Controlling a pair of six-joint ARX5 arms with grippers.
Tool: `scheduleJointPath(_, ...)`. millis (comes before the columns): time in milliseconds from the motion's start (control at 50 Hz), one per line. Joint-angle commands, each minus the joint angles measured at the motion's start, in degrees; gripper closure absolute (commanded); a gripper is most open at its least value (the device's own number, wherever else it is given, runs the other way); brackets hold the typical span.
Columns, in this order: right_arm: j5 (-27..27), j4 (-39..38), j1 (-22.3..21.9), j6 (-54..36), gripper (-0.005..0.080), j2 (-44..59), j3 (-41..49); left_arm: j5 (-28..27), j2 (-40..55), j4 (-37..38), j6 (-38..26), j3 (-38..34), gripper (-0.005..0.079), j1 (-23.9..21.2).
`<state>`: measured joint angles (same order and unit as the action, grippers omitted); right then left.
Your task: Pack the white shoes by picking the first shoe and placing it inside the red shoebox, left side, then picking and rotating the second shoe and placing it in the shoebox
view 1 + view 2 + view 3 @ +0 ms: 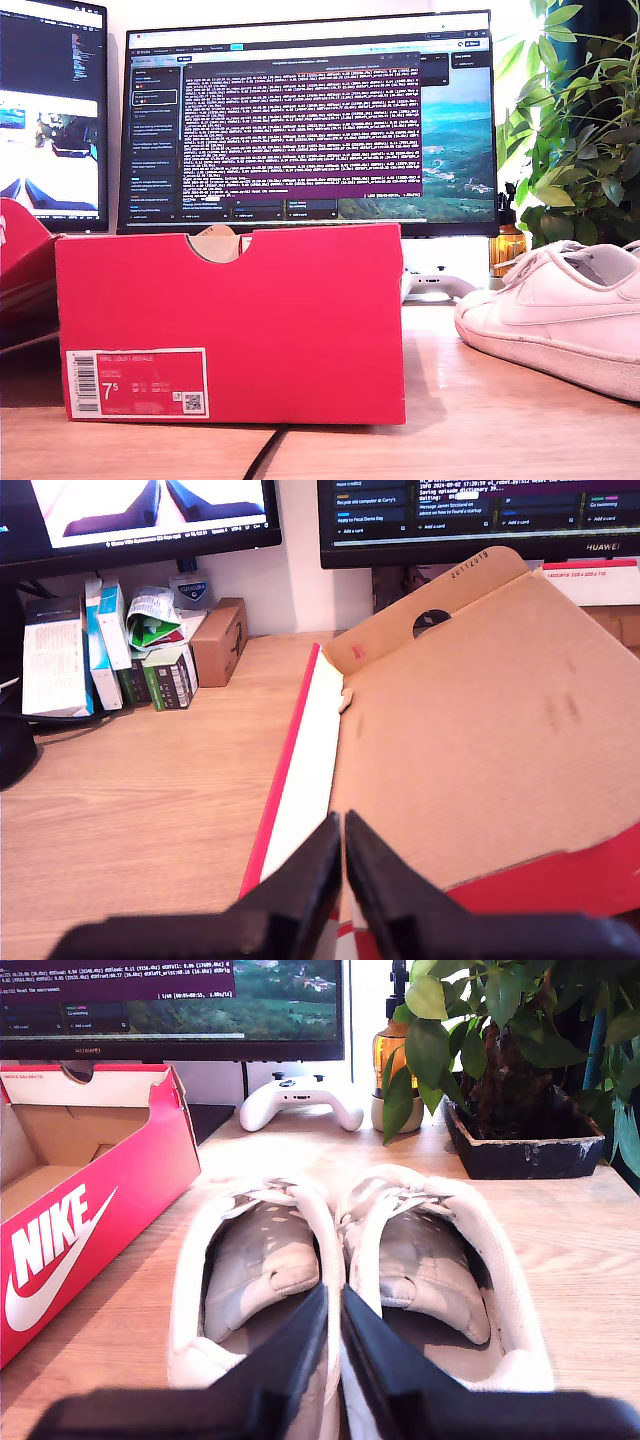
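The white shoes stand side by side on the wooden desk, one shoe (255, 1260) touching the other shoe (430, 1260), toes pointing at the monitor. My second gripper (335, 1305) hangs shut over the heels, above the seam between them, holding nothing. The red shoebox (95, 1225) lies open beside the pair, its brown inside bare. In the exterior view the shoebox (230, 320) stands centre-left with its 7.5 label facing the camera, and a white shoe (560, 310) sits at that view's right. My first gripper (342, 855) is shut and empty above the red-edged cardboard lid (480, 730).
A white game controller (300, 1100), an amber bottle (385, 1055) and a potted plant (520, 1090) stand behind the shoes. Small boxes (130, 645) crowd the desk under one monitor. Two monitors (310, 120) line the back. A black cable (265, 455) runs under the shoebox.
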<state>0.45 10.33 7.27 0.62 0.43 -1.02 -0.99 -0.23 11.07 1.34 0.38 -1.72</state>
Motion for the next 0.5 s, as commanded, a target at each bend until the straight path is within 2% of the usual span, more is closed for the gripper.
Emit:
scheduleJointPath(0, 0.07, -0.55, 0.20, 0.46, 0.0763, -0.33, 0.52, -0.04, -0.46, 0.90, 0.20, -1.73, 0.0761, 0.22)
scheduleJointPath(220, -0.07, -0.61, 0.22, 0.57, 0.0763, -0.33, 0.52, -0.72, -0.46, 0.90, 0.26, -1.73, 0.0761, 0.20)
scheduleJointPath(320, -0.42, -0.61, 0.22, 2.05, 0.0763, -0.33, 0.52, -3.15, -0.46, 0.92, 5.33, -1.73, 0.0761, 0.17)
scheduleJointPath(400, -2.56, -1.03, 0.22, 6.51, 0.0763, -0.33, 0.52, -3.41, -0.46, -0.17, 6.99, -1.73, 0.0761, 0.17)
scheduleJointPath(480, -6.05, -3.78, 0.22, 15.37, 0.0763, -0.33, 0.52, -5.27, -0.46, -2.51, 10.73, -1.70, 0.0761, 0.17)
